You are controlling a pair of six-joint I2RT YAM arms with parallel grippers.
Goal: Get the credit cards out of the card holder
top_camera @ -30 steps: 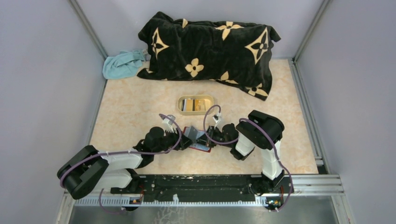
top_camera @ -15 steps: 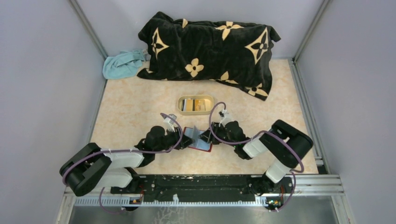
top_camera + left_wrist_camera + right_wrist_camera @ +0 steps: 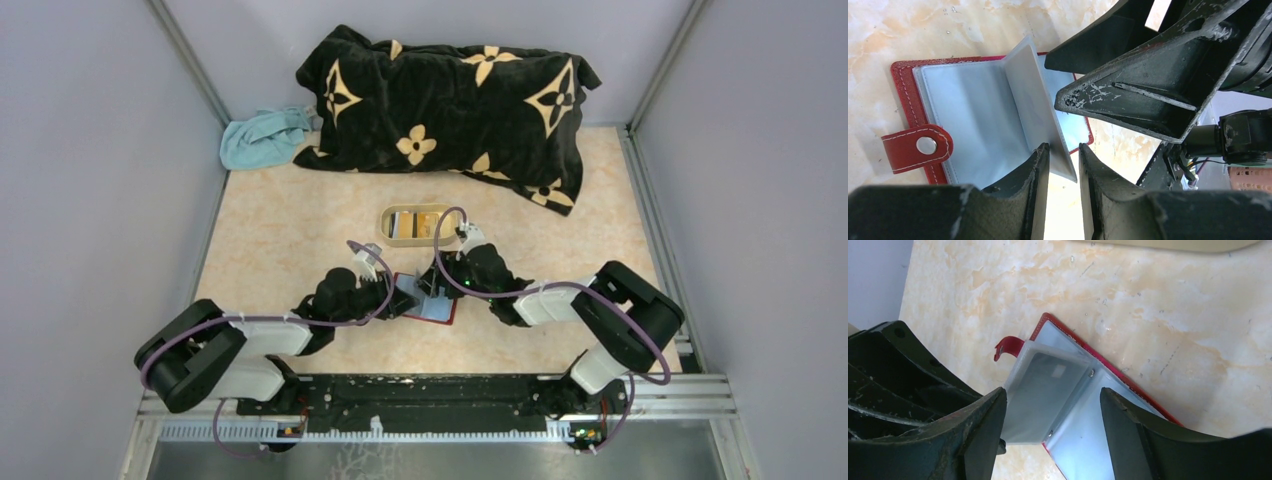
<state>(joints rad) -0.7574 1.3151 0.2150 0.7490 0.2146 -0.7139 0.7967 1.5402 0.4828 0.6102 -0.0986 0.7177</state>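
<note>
Your card holder (image 3: pixel 963 115) lies open on the bench (image 3: pixel 280 220), right between the two sets of jaws. The left jaws stand narrow around the near corner of a raised clear sleeve (image 3: pixel 1033 100); you cannot tell whether they pinch it. The right jaws are spread wide, straddling that same sleeve, and a grey card (image 3: pixel 1045 382) shows inside it.

Plain grey-lilac walls (image 3: pixel 90 200) close in the table (image 3: pixel 290 230) on three sides. Its top is pale peach, marbled. Metal rails (image 3: pixel 652 220) run along its edges. A black blanket (image 3: pixel 450 100) with yellow flowers lies against the back wall, a teal cloth (image 3: pixel 262 137) touching its left end. The light is soft and even.
</note>
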